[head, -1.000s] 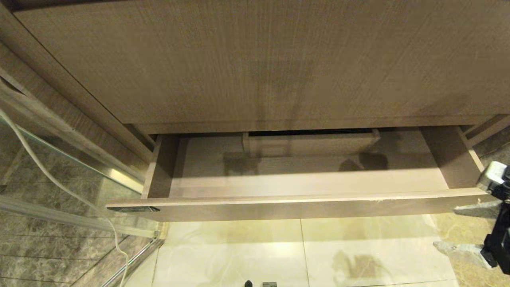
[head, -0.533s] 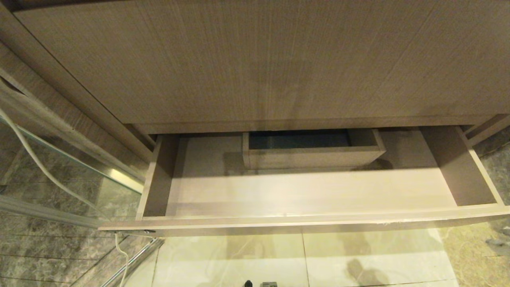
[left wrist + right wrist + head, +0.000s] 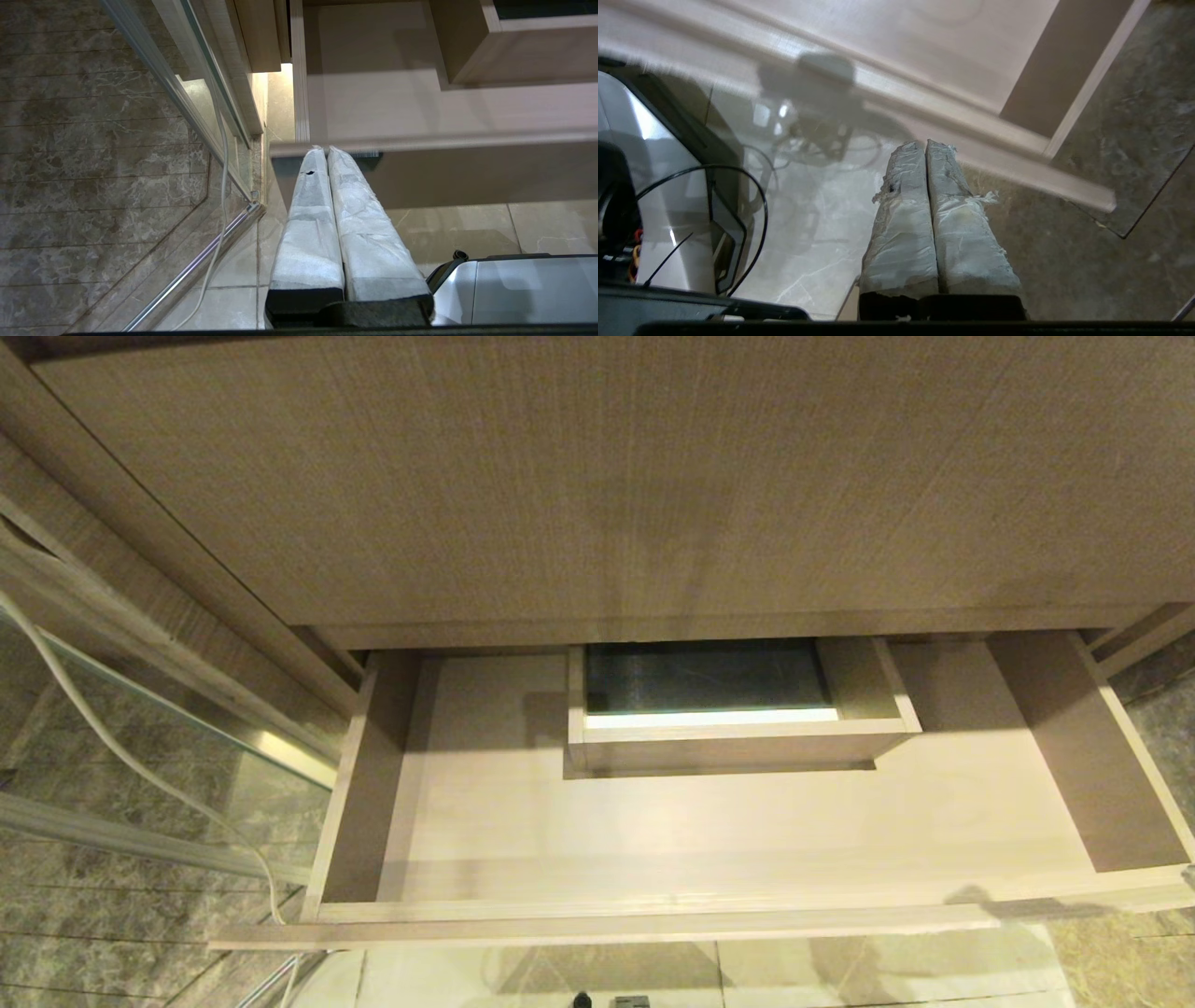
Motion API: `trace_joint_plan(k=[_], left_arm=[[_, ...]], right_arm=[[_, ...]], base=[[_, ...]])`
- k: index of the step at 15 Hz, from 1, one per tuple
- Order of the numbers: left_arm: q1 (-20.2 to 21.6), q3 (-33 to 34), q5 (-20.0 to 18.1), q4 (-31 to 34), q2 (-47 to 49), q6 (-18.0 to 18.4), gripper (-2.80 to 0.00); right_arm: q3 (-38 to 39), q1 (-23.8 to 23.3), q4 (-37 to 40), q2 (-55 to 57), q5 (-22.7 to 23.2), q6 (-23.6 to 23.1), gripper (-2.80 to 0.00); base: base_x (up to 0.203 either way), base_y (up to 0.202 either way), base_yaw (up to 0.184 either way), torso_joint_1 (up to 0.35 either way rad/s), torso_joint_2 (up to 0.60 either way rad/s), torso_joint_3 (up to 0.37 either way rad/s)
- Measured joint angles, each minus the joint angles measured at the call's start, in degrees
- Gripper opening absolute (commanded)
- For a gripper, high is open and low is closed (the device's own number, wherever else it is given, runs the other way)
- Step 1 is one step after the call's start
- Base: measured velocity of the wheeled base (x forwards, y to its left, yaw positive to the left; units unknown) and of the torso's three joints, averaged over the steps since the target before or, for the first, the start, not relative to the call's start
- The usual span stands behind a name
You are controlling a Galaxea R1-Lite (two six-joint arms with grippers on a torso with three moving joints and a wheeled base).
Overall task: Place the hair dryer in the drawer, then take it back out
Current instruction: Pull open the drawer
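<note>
Right gripper closed, drawer open

Bathroom: vanity drawer, glass shower screen

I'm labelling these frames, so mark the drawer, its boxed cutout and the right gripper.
drawer [image 3: 653, 926]: head view, top edge of its front panel.
boxed cutout [image 3: 738, 733]: head view, front wall of the box.
right gripper [image 3: 925, 145]: right wrist view, between the shut fingertips.
</note>
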Motion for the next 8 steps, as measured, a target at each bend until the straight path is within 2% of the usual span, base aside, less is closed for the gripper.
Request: trace_joint_plan(k=[4, 8], left_arm=[[0.00, 0.00, 0.02, -0.02, 0.00, 0.01, -2.80], [0.00, 0.00, 0.02, -0.01, 0.00, -0.01, -2.80]], right_arm=[[-0.46, -4.43, -3.30, 5.29, -0.59, 0.58, -2.80], [-2.70, -6.51, -6.48, 13.65, -2.35, 5.01, -2.80]], base=[[0.000, 0.000, 0.000, 0.000, 0.00, 0.000], [0.000, 0.000, 0.000, 0.000, 0.00, 0.000]])
